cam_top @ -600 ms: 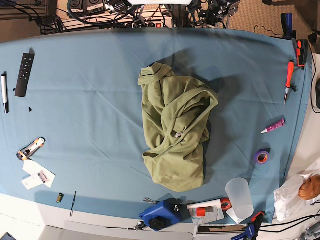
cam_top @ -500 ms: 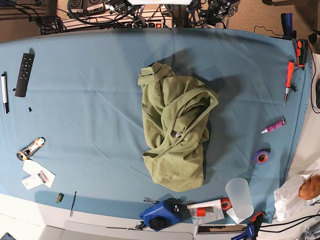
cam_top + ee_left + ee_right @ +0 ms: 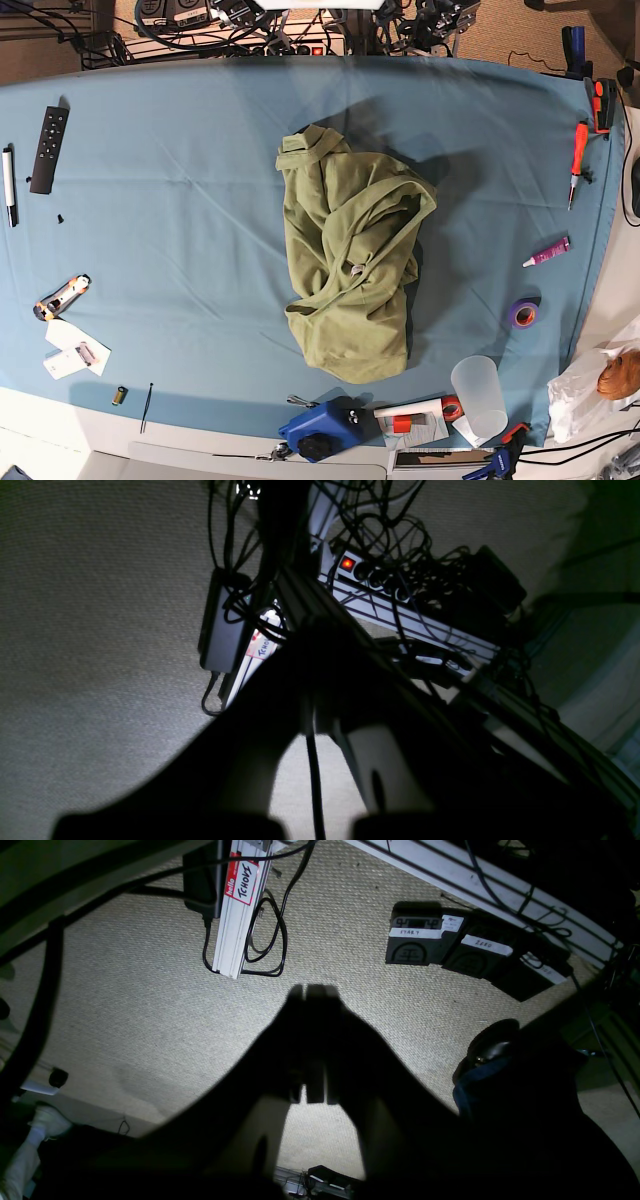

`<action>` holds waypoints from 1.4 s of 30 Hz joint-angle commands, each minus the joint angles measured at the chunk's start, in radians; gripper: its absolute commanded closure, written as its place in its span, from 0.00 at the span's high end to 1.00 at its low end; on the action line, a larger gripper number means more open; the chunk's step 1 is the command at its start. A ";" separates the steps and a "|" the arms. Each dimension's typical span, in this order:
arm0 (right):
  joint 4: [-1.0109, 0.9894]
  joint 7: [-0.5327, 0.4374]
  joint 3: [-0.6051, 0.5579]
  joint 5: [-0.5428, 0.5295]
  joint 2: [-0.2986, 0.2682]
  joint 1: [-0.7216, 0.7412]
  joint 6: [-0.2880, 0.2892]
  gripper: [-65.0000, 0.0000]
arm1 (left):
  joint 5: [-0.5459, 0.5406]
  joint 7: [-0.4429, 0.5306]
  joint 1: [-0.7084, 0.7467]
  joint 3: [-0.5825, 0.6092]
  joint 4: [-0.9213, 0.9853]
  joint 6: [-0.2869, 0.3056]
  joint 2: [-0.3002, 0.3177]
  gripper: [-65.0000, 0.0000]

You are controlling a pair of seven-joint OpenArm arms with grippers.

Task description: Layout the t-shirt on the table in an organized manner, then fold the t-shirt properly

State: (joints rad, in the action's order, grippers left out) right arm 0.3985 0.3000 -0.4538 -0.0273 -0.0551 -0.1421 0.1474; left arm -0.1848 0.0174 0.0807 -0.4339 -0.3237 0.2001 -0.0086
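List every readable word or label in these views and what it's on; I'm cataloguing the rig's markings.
"hello" and handwritten "TCHOUS": red-and-white sticker on the white rail.
"START": white label on the first black pedal.
"ZERO": label on the second pedal.
Third pedal's label: too dark to read.
Papers at the table edge: too small to read.

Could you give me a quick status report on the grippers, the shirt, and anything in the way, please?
Left gripper and right gripper shut, empty, off the table. T-shirt crumpled mid-table, not yet laid out. Blue tool and clear cup near its front hem.
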 commanded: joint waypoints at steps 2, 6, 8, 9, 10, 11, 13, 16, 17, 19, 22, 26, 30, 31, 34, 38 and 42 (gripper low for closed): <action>0.005 0.006 -0.003 -0.009 -0.003 -0.005 0.005 0.00 | -0.002 0.010 0.000 -0.001 -0.007 0.010 -0.005 0.00; 0.005 0.006 -0.003 -0.009 -0.003 -0.005 0.005 0.00 | -0.002 0.010 0.000 -0.001 -0.007 0.010 -0.005 0.00; 0.005 0.006 -0.003 -0.009 -0.003 -0.005 0.005 0.00 | -0.002 0.010 0.000 -0.001 -0.007 0.010 -0.005 0.00; 0.005 0.006 -0.003 -0.009 -0.003 -0.005 0.005 0.00 | -0.002 0.010 0.000 -0.001 -0.009 0.010 -0.005 0.00; 0.005 0.006 -0.003 -0.009 -0.003 -0.005 0.005 0.00 | -0.002 0.010 0.000 -0.001 -0.009 0.010 -0.005 0.00; 0.005 0.006 -0.003 -0.009 -0.003 -0.005 0.005 0.00 | -0.002 0.010 0.000 -0.001 -0.010 0.010 -0.005 0.00; 0.005 0.008 -0.003 -0.009 -0.003 -0.005 0.005 0.00 | -0.002 0.009 0.003 -0.001 -0.018 0.010 -0.005 0.00; 0.005 0.015 -0.003 -0.009 -0.003 -0.005 0.005 0.00 | 0.035 0.009 0.008 0.000 -0.027 0.010 -0.005 0.00; 0.005 0.016 -0.003 -0.009 -0.004 -0.005 0.005 0.00 | 0.053 0.009 0.008 0.000 -0.031 0.010 -0.005 0.00; 0.005 0.018 -0.003 -0.009 -0.006 -0.005 0.005 0.00 | 0.084 0.009 0.011 0.000 -0.035 0.010 -0.002 0.00; 0.005 0.022 -0.003 -0.008 -0.012 -0.010 0.005 0.00 | 0.088 0.010 0.029 0.000 -0.042 0.065 0.019 0.00; 0.006 0.021 -0.003 -0.009 -0.034 -0.011 0.005 0.00 | 0.088 0.010 0.076 0.000 -0.086 0.088 0.060 0.00; 0.016 0.022 -0.003 -0.010 -0.061 -0.013 0.005 0.00 | 0.088 0.010 0.153 0.000 -0.176 0.064 0.104 0.00; 0.021 0.022 -0.003 -0.009 -0.063 -0.013 0.005 0.00 | 0.088 0.010 0.175 0.000 -0.203 0.055 0.113 0.00; 0.021 0.022 -0.003 -0.009 -0.076 -0.016 0.005 0.00 | 0.089 0.010 0.246 0.000 -0.297 0.000 0.132 0.00; 0.021 0.030 -0.003 -0.010 -0.082 -0.028 0.005 0.00 | 0.089 0.009 0.345 0.000 -0.437 -0.097 0.139 0.00; 0.047 0.029 -0.003 -0.010 -0.094 -0.067 0.005 0.00 | 0.088 0.009 0.451 0.000 -0.583 -0.087 0.149 0.00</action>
State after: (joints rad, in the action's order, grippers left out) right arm 0.4427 0.3279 -0.4564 -0.0338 -0.1413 -0.2047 0.1505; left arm -0.0937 0.0128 0.5201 -0.4324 -0.9005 0.1150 0.1307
